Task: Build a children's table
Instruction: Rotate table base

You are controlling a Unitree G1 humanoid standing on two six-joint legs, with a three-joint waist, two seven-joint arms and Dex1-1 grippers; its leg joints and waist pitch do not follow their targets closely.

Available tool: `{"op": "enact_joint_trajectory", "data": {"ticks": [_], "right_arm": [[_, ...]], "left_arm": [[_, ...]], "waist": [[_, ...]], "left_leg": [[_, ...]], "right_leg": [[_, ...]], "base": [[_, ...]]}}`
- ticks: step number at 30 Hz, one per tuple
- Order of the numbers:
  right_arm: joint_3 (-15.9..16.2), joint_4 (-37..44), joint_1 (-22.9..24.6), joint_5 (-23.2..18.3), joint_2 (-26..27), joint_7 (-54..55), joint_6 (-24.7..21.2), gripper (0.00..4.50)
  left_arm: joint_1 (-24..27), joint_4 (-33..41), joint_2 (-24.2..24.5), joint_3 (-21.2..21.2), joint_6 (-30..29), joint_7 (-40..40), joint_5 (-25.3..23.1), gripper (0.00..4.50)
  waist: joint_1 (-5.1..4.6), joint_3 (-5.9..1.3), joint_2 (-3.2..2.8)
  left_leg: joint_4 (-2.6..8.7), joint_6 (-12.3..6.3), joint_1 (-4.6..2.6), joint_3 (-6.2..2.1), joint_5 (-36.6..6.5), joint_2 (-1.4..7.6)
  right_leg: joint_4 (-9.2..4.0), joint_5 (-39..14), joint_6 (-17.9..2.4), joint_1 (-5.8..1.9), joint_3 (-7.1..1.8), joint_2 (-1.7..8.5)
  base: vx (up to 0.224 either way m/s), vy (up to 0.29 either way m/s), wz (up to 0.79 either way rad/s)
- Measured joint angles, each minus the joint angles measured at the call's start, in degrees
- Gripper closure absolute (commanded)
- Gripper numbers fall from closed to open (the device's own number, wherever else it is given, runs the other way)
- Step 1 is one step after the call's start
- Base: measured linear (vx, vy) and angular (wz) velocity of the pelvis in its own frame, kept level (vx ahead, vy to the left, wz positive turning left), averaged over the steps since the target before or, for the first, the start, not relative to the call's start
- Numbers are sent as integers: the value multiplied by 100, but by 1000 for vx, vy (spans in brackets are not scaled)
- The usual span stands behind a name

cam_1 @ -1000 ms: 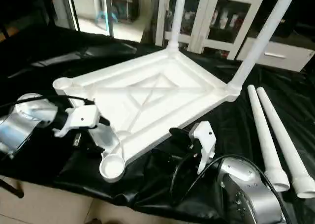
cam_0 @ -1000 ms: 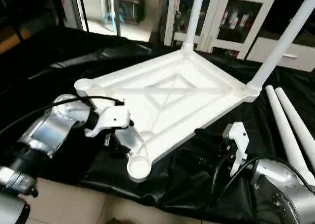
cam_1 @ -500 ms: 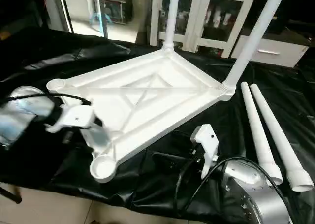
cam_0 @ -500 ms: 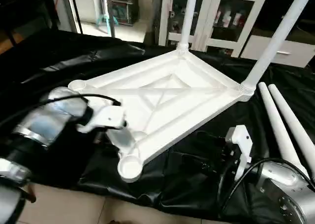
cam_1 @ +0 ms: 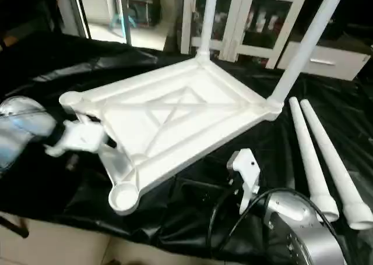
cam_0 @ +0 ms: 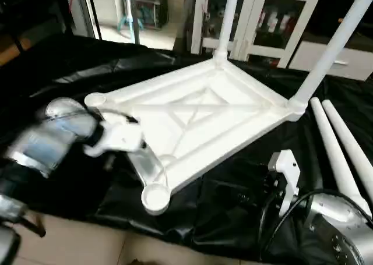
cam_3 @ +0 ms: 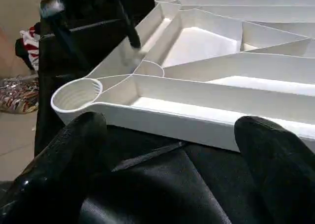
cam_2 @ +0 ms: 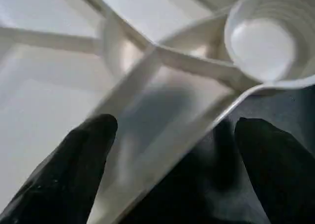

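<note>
Item: table top (cam_0: 198,119), lying underside up on your black-draped surface (cam_0: 70,61) so its sockets face you. Left jaws (cam_2: 172,150) stand wide astride its near rim; right jaws (cam_3: 167,150) wide, just short of it. Two legs (cam_0: 335,145) spare alongside.

We see the white table top (cam_0: 198,116) lying with its X-braced ribbing uppermost on a glossy black sheet (cam_0: 52,67), two white legs (cam_0: 335,32) standing in its far sockets and two more white legs (cam_1: 317,154) lying on the black beside it. Our forearms (cam_0: 46,140) are silver, with white wrist housings and black fingers (cam_3: 59,170). Behind stands a white glass-door cabinet (cam_0: 274,17); the floor (cam_0: 76,241) is beige.
</note>
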State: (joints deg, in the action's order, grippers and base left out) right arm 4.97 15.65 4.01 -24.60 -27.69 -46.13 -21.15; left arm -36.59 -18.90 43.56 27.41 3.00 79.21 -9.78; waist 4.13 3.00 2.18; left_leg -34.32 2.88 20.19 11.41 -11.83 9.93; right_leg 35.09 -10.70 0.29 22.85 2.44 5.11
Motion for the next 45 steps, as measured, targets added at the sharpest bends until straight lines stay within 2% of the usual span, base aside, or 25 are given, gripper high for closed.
{"op": "enact_joint_trajectory", "data": {"ticks": [5,10,13,21,27,30,34,37,45], "right_arm": [[8,10,3,1,-12,-11,-13,0],[10,31,13,2,-21,-11,-16,0],[14,117,51,3,-21,-11,-18,0],[79,130,51,43,-70,-61,-18,0],[357,248,119,51,-348,-356,-139,0],[458,263,157,158,-386,-363,-141,0],[486,-230,-40,861,-408,189,-139,0],[498,-480,-69,1097,-428,369,-175,0],[690,-412,11,1118,-505,132,-77,0]], "left_arm": [[12,-433,-99,201,399,-350,-387,14],[-61,-667,-176,197,673,-576,-511,14],[-67,-688,-208,185,629,-553,-505,53],[-67,-658,-202,184,538,-42,-352,117],[-67,-605,-217,181,466,0,-349,165],[-68,-589,-248,171,365,-26,-371,190],[-68,-511,-287,170,158,-136,-475,218],[-68,-443,-287,173,70,-128,-543,243],[-17,-186,-275,213,-261,-177,-855,281]], "waist": [[-10,1,1],[17,-1,0],[42,-1,0],[81,0,1],[71,-1,1],[63,-1,2],[64,-3,5],[61,-2,2],[1,-5,-9]], "left_leg": [[1,0,7,1,0,1],[-1,0,-5,0,0,0],[-1,0,-7,0,0,0],[0,0,-2,1,0,0],[1,0,-3,2,0,1],[0,0,-4,2,0,1],[-3,0,-6,3,0,0],[0,0,-5,3,0,0],[-2,0,-13,4,0,0]], "right_leg": [[-1,0,0,7,1,-1],[1,0,-1,-4,-1,0],[5,1,-1,-4,-1,0],[2,0,0,0,0,0],[2,0,0,1,0,0],[3,0,0,1,-2,0],[3,1,-1,-1,-3,0],[4,0,0,1,-2,0],[12,2,-3,-2,-8,0]], "base": [[0,0,0],[0,0,0],[0,0,0],[0,0,0],[0,0,0],[0,0,0],[0,0,0],[0,0,0],[0,0,0]]}}
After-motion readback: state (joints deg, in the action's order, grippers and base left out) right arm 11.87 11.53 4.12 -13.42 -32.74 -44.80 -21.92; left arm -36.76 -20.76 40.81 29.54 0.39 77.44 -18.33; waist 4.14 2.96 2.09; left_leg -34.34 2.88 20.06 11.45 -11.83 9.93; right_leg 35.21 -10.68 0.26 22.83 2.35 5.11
